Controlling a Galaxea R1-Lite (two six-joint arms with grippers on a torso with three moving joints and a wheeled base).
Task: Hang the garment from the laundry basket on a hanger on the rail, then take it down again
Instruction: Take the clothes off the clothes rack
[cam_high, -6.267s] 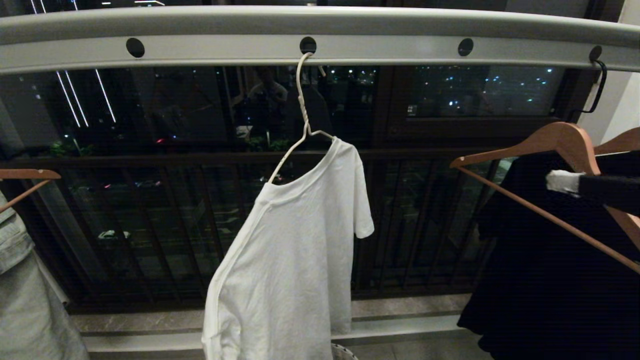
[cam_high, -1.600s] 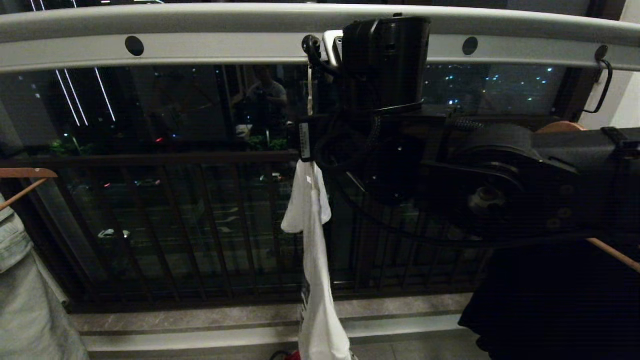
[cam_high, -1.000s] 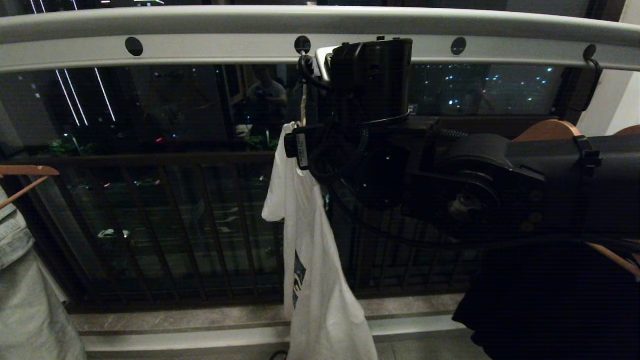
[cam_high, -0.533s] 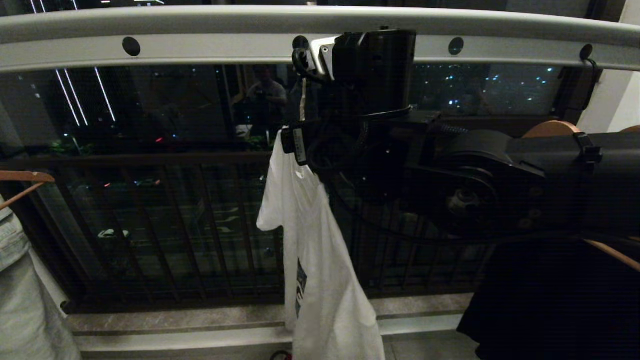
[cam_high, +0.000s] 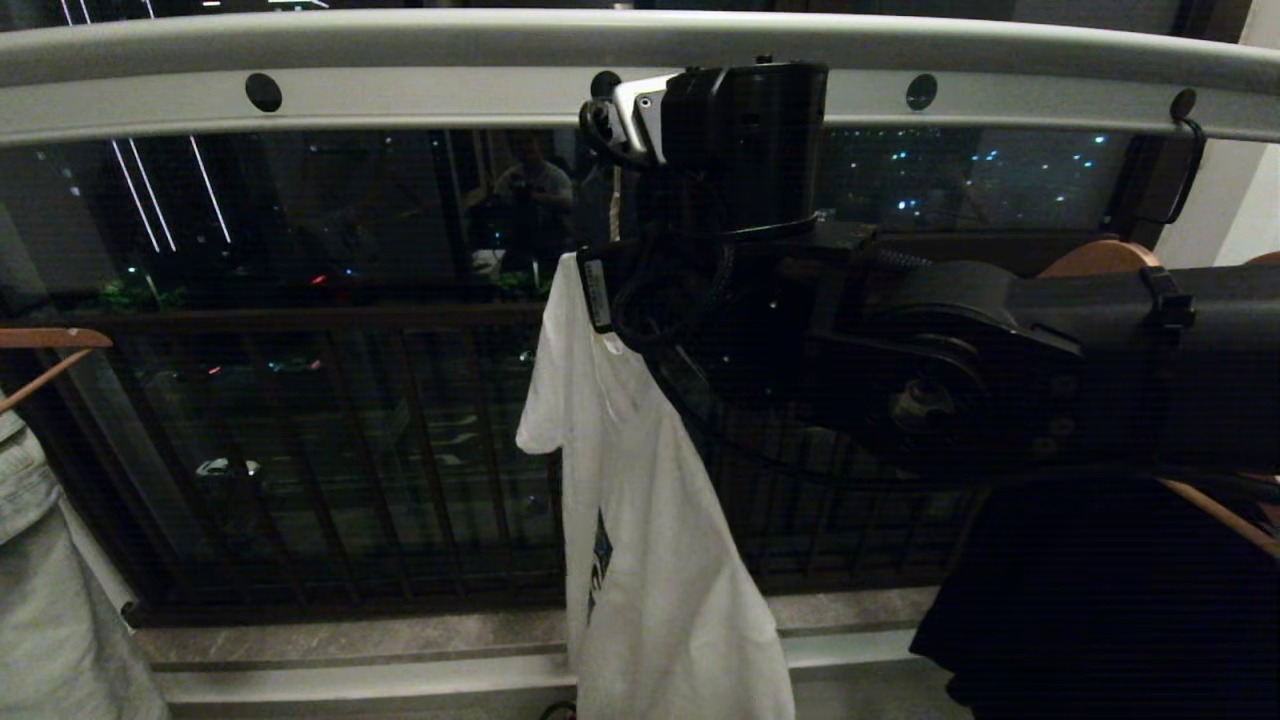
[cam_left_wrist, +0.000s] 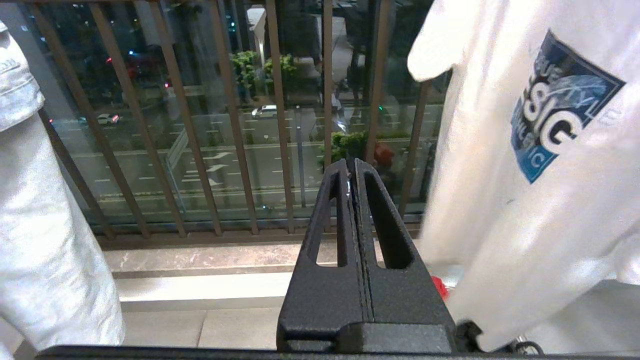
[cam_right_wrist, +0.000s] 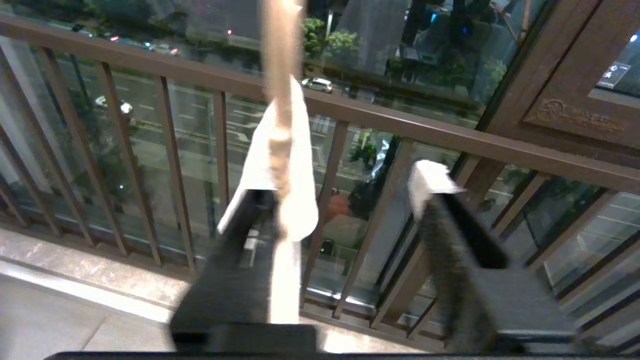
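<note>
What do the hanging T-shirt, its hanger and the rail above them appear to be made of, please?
T-shirt: soft white fabric, likely cotton knit; it drapes in folds and carries a printed logo.
Hanger: thin cream wire, probably coated metal; the neck looks twisted.
Rail: light-grey metal, smooth matt finish, with round punched holes.

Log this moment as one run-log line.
stage: take-down, reaching | right hand: open around hanger neck, no grip yet | left hand: shut, empty, parked low | T-shirt: on hanger, hooked to rail

White garment (cam_high: 650, 560) hangs from rail (cam_high: 400, 95)
</note>
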